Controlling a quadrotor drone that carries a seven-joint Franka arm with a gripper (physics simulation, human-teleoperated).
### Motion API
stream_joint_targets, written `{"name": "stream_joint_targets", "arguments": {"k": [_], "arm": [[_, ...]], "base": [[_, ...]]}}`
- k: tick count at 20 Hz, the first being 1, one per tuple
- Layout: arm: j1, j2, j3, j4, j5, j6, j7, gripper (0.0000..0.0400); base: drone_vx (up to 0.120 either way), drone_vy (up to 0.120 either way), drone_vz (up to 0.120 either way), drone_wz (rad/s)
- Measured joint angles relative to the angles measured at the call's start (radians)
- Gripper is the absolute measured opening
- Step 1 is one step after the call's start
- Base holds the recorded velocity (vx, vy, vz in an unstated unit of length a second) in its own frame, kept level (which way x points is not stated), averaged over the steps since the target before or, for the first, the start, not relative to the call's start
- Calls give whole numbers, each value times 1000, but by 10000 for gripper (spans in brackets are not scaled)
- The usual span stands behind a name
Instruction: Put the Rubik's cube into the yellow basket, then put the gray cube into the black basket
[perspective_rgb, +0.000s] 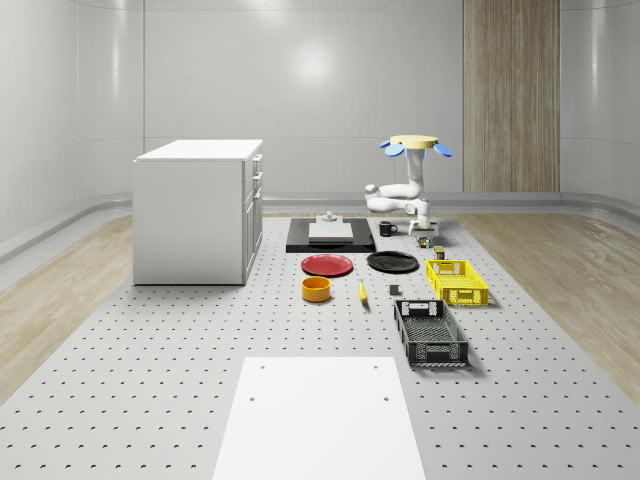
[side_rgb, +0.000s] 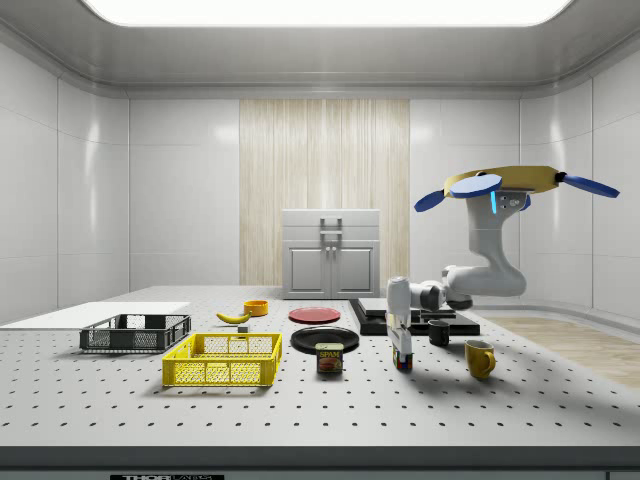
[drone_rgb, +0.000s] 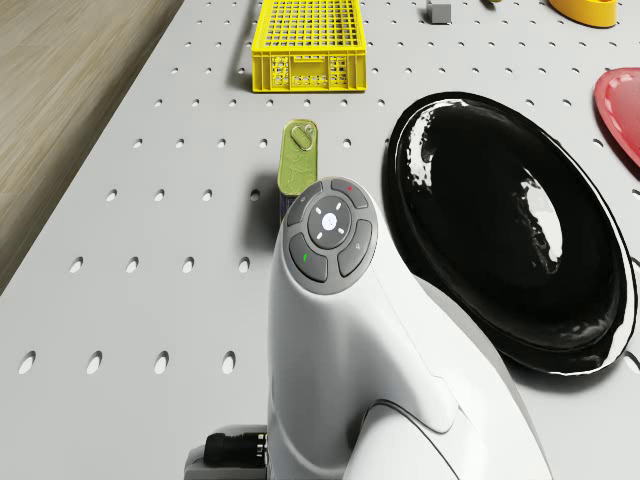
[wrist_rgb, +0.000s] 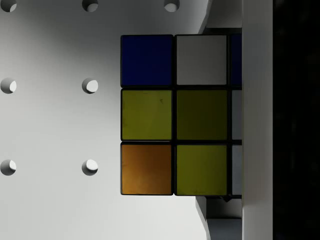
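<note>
The Rubik's cube (wrist_rgb: 172, 115) lies between my gripper's (wrist_rgb: 220, 114) fingers (wrist_rgb: 225, 15), which press against two opposite sides. In the side view the gripper (side_rgb: 400, 345) points straight down, shut on the Rubik's cube (side_rgb: 402, 358) at table level. The drone (side_rgb: 510, 185) hovers above the table's far end, behind the yellow basket (perspective_rgb: 457, 281). The black basket (perspective_rgb: 430, 332) stands nearer the front. The small gray cube (perspective_rgb: 395, 291) sits on the table left of the yellow basket in the whole-scene view, and appears again as the gray cube (drone_rgb: 437, 10) in the drone view.
A tin can (side_rgb: 329, 358) stands close beside the Rubik's cube, next to a black plate (drone_rgb: 500, 220). A yellow mug (side_rgb: 480, 358), black mug (side_rgb: 440, 332), red plate (perspective_rgb: 327, 265), orange bowl (perspective_rgb: 316, 289) and banana (side_rgb: 233, 317) lie around. A white cabinet (perspective_rgb: 195, 215) stands left.
</note>
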Motion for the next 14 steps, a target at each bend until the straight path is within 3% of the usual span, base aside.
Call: {"name": "stream_joint_targets", "arguments": {"k": [11,12,14], "arm": [[-12,-37,12,2,25,34,64,291],[-6,-39,19,2,34,36,28,289],[75,-32,34,11,59,38,-139,297]], "base": [[0,0,0,0],[0,0,0,0],[0,0,20,0]]}}
